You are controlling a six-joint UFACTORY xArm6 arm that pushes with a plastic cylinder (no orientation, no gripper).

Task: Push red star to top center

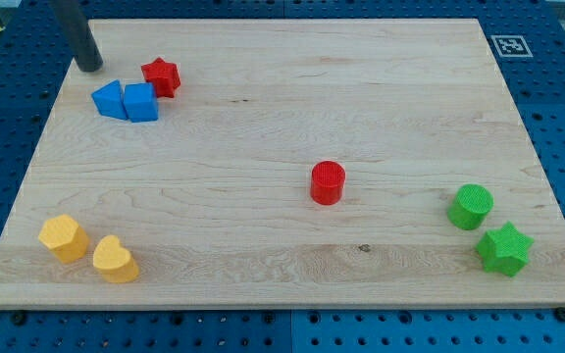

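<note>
Rod: dark, straight, entering from the view's top at the far left, leaning slightly so that the lower end sits a little further right than the upper part. My tip (90, 67) planted on the wooden board (282, 108) near its top-left corner. No jaws on this rod, nothing held; bare end only, touching no block.

Red star (161, 76): top-left area of the board, to the right of my tip and a little lower, clearly apart from it. Far left of the top centre.

Blue blocks, two: one angular, wedge-like (109, 100), one roughly cubic (140, 102), pressed side by side just below my tip. Cubic one just beside the red star's lower-left point; contact cannot be told.

Red cylinder (328, 182): alone, slightly right of the board's middle.

Green cylinder (470, 207) and green star (504, 248): lower right, star below and right of the cylinder, close together.

Yellow blocks, two: hexagon-like piece (64, 238) and heart-like piece (115, 260), lower-left corner, just beside each other.

Printed square marker (511, 45): off the board, beyond its top-right corner.
</note>
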